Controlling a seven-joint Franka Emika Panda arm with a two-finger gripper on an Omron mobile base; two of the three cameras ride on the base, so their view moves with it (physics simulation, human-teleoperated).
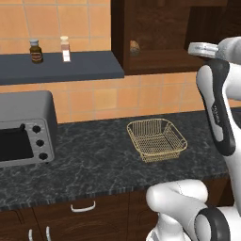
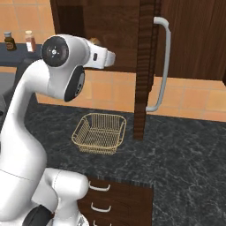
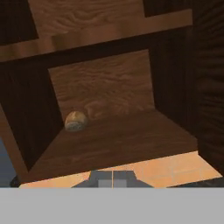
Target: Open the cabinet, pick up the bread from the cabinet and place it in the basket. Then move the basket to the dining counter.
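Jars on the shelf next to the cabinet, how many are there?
2. A dark jar stands at the left of the grey shelf, and a pale jar stands just to its right, apart from it. Others could be hidden beyond the frame.

You face an orange tiled wall (image 1: 94, 101) above a black speckled worktop (image 1: 94, 160). A grey toaster oven (image 1: 23, 129) stands at the worktop's left edge. On a dark blue shelf (image 1: 61, 68) above it, two small jars (image 1: 36, 51) stand side by side. Dark wood drawers (image 2: 117, 198) with pale curved handles (image 1: 83, 207) run below the worktop's front edge.
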